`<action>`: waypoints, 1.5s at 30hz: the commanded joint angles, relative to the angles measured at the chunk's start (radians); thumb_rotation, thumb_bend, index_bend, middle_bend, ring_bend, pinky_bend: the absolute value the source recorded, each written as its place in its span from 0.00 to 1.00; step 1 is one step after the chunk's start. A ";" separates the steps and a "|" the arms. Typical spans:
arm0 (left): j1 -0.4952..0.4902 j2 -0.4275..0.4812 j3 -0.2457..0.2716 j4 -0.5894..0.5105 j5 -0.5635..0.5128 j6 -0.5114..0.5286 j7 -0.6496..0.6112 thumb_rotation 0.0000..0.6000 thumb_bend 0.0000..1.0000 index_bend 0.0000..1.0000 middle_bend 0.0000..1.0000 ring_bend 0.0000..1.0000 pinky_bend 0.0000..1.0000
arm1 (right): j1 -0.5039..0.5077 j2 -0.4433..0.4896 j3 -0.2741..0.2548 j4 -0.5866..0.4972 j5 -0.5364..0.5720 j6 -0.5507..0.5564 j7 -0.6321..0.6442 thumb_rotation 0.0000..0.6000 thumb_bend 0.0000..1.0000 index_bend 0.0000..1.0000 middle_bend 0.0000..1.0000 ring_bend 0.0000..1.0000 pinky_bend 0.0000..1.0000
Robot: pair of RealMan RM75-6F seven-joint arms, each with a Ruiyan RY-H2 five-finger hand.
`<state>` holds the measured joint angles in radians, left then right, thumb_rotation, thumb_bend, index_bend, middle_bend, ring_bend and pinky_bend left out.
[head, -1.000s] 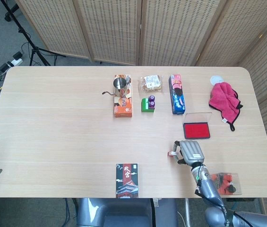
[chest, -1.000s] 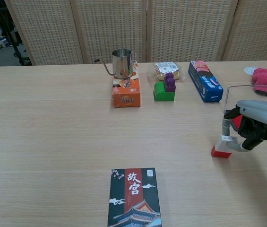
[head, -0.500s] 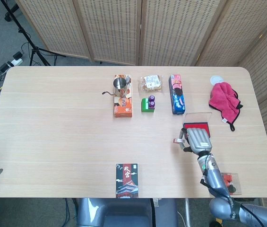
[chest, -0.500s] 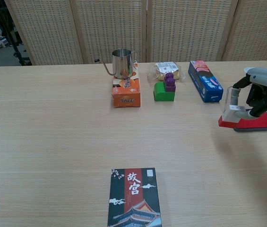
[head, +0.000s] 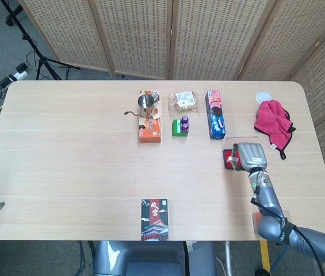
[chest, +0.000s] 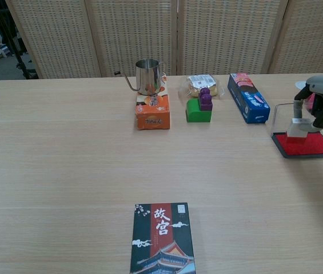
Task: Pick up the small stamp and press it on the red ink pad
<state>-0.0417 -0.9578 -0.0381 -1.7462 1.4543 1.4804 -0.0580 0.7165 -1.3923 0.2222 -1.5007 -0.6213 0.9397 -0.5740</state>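
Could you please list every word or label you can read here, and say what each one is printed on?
"故宫": on the dark box at the near table edge.
Orange box under the steel pitcher: print too blurred to read.
Blue snack box: print too small to read.
Clear snack packet: label unreadable.

Your worktop (head: 70, 155) is a pale wood surface with rounded corners. Along its far side you have an orange box (head: 149, 127) carrying a small steel kettle (head: 144, 104), a green block (head: 179, 129) with purple pieces on top, a clear packet of snacks (head: 184, 100), and a blue biscuit box (head: 215, 114). Toward your right lies the red ink pad (chest: 304, 144) with its clear lid raised behind it, then a crumpled pink cloth (head: 272, 122) just beside a small white disc (head: 263, 96). Near the front edge sits a dark printed box (chest: 162, 237).
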 commanded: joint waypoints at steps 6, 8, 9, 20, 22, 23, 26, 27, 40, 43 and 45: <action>-0.004 -0.003 -0.001 0.003 -0.005 -0.007 0.006 1.00 0.00 0.00 0.00 0.00 0.00 | 0.012 -0.001 -0.014 0.055 0.037 -0.029 0.016 1.00 0.52 0.56 0.97 0.93 1.00; -0.004 -0.005 -0.001 0.003 -0.006 -0.008 0.009 1.00 0.00 0.00 0.00 0.00 0.00 | 0.014 -0.003 -0.018 0.069 0.047 -0.038 0.020 1.00 0.52 0.56 0.97 0.93 1.00; -0.005 -0.005 -0.001 0.003 -0.007 -0.008 0.011 1.00 0.00 0.00 0.00 0.00 0.00 | 0.016 -0.003 -0.019 0.073 0.049 -0.040 0.021 1.00 0.52 0.56 0.97 0.93 1.00; -0.010 -0.011 -0.004 0.004 -0.020 -0.019 0.025 1.00 0.00 0.00 0.00 0.00 0.00 | 0.036 -0.005 -0.011 0.103 0.075 -0.056 0.043 1.00 0.54 0.56 0.97 0.93 1.00; -0.011 -0.012 -0.005 0.005 -0.023 -0.020 0.026 1.00 0.00 0.00 0.00 0.00 0.00 | 0.041 -0.005 -0.011 0.111 0.081 -0.058 0.043 1.00 0.54 0.56 0.97 0.93 1.00; -0.011 -0.013 -0.006 0.005 -0.025 -0.021 0.028 1.00 0.00 0.00 0.00 0.00 0.00 | 0.043 -0.006 -0.012 0.116 0.083 -0.060 0.044 1.00 0.54 0.56 0.97 0.93 1.00; -0.014 -0.016 -0.006 0.005 -0.031 -0.027 0.035 1.00 0.00 0.00 0.00 0.00 0.00 | 0.047 -0.013 -0.012 0.141 0.092 -0.069 0.054 1.00 0.54 0.56 0.97 0.93 1.00; -0.014 -0.018 -0.007 0.004 -0.033 -0.028 0.038 1.00 0.00 0.00 0.00 0.00 0.00 | 0.048 -0.018 -0.015 0.153 0.088 -0.071 0.056 1.00 0.54 0.56 0.97 0.93 1.00; -0.022 -0.025 -0.010 0.003 -0.052 -0.044 0.060 1.00 0.00 0.00 0.00 0.00 0.00 | 0.050 -0.047 -0.027 0.224 0.085 -0.116 0.097 1.00 0.57 0.56 0.97 0.93 1.00; -0.024 -0.026 -0.011 0.003 -0.056 -0.047 0.065 1.00 0.00 0.00 0.00 0.00 0.00 | 0.051 -0.055 -0.032 0.241 0.083 -0.124 0.102 1.00 0.57 0.56 0.97 0.93 1.00; -0.024 -0.027 -0.011 0.003 -0.056 -0.047 0.066 1.00 0.00 0.00 0.00 0.00 0.00 | 0.051 -0.059 -0.036 0.252 0.086 -0.131 0.103 1.00 0.57 0.56 0.97 0.93 1.00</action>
<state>-0.0658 -0.9849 -0.0494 -1.7431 1.3979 1.4338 0.0086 0.7674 -1.4486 0.1889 -1.2525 -0.5363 0.8123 -0.4722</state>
